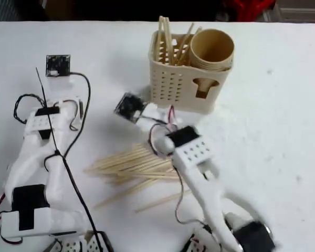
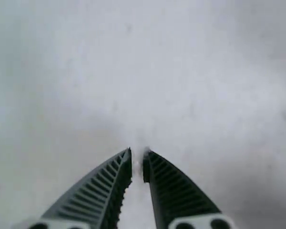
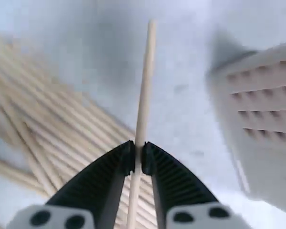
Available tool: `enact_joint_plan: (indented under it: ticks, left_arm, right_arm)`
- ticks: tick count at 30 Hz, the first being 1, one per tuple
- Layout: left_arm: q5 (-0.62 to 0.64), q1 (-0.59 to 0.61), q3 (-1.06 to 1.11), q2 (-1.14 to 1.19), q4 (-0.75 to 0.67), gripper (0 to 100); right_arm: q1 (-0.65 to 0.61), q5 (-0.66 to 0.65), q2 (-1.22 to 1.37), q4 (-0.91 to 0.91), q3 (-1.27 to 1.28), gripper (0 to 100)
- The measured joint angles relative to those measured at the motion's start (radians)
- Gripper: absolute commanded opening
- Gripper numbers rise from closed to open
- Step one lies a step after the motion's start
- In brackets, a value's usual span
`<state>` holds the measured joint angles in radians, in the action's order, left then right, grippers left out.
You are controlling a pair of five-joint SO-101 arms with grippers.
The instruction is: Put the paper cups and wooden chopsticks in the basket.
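The right gripper (image 3: 137, 160) was clamped on one pale wooden chopstick (image 3: 145, 81) near the cream slotted basket (image 1: 184, 86) holding stacked tan paper cups (image 1: 212, 50). Loose chopstick pile (image 1: 134, 170) lay on the counter (image 1: 283, 131); left gripper (image 2: 137, 160) was closed, empty

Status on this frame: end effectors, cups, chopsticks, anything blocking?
Right end effector shut on one chopstick, near basket. Left end effector shut, empty, over table. Paper cups in basket; chopstick pile on table. Nothing blocking.

You see a white table (image 1: 283, 131) under everything. Behind its far edge, in the dark room, you find a red object (image 1: 249, 8) and just beside it a pale grey one (image 1: 299, 11); what they are, you cannot tell.
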<state>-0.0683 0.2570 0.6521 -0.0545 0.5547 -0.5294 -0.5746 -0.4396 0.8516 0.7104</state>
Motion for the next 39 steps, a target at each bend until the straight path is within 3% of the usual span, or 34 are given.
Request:
enact_joint_plan:
  ticks: [6, 12, 17, 27, 32, 39]
  left_arm:
    - [0.000, 0.000, 0.000, 0.000, 0.000, 7]
    - [0.000, 0.000, 0.000, 0.000, 0.000, 7]
    - [0.000, 0.000, 0.000, 0.000, 0.000, 7]
    - [0.000, 0.000, 0.000, 0.000, 0.000, 7]
    - [0.000, 0.000, 0.000, 0.000, 0.000, 7]
    - [0.000, 0.000, 0.000, 0.000, 0.000, 7]
  right_arm:
    - [0.054, 0.118, -0.233, 0.002, -0.064, 1.6]
    - [0.126, 0.252, -0.265, 0.002, -0.318, 1.6]
    - [0.150, 0.345, -0.175, -0.078, -0.496, 1.6]
    - [0.233, 0.422, 0.071, -0.454, -0.664, 1.8]
    - [0.239, 0.523, 0.204, -0.489, -0.752, 1.8]
    - [0.247, 0.540, 0.315, -0.493, -0.819, 1.8]
